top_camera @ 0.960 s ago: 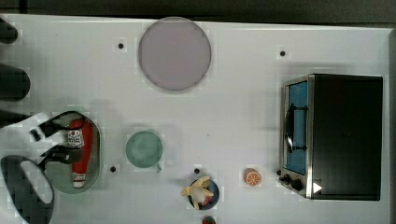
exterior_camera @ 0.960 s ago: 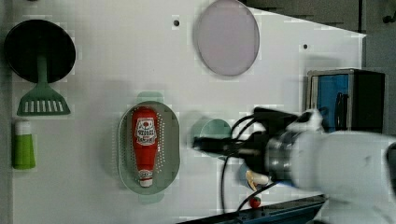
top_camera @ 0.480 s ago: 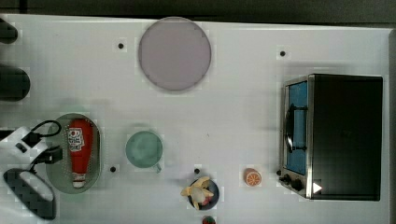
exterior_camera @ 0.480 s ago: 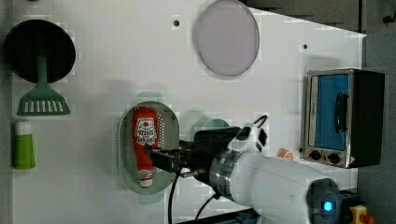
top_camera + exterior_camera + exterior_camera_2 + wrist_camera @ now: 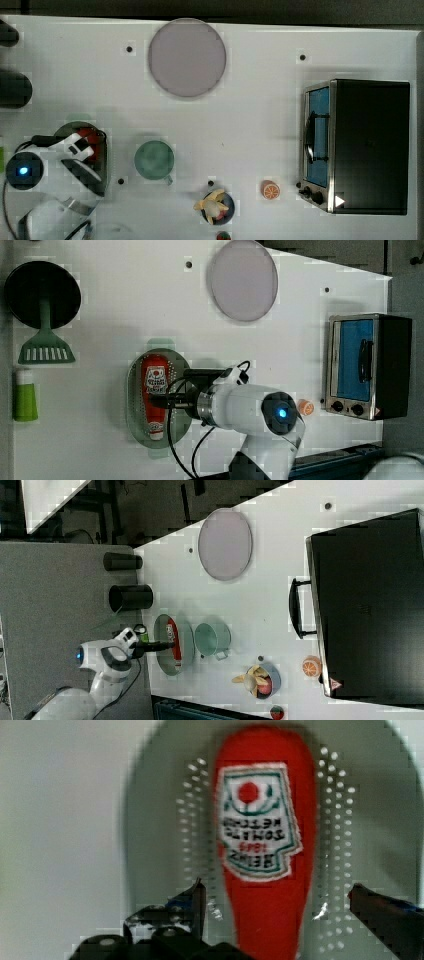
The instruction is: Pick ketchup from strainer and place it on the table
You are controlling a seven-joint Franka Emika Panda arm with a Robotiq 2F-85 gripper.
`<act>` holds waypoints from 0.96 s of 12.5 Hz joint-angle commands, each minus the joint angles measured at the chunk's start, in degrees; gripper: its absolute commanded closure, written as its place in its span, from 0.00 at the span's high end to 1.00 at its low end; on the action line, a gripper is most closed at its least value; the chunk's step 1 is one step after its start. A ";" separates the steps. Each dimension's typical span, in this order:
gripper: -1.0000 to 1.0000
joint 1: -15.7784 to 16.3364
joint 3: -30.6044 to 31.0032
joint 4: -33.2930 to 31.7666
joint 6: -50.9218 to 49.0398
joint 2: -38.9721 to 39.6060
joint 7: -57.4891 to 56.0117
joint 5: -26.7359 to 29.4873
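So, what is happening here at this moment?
A single robot arm is reaching for the ketchup, which lies flat in the strainer on the table. The gripper is open, with one finger on each side of the bottle's narrower part. The bottle is not yet lifted. Nearby stand a green cup, a grey-lilac disc and a small oven.

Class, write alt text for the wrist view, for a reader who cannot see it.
A red ketchup bottle with a white label lies in the pale green strainer, seen close from above. The open gripper straddles the bottle's narrower part, one dark finger on each side, not touching it.
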 commanded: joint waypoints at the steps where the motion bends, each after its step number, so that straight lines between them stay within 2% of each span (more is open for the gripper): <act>1: 1.00 0.53 -0.79 0.94 2.69 2.05 6.88 -5.94; 5: 1.00 3.06 -3.05 4.53 2.55 7.39 12.84 -13.00; 6: 0.96 4.04 -3.98 5.19 1.28 8.31 13.46 -14.29; 9: 0.60 6.07 -5.71 6.10 1.51 9.45 13.47 -16.34; 10: 0.56 5.96 -5.45 6.13 1.44 9.14 13.46 -16.22; 12: 0.56 5.32 -4.35 5.76 1.03 7.26 13.47 -15.87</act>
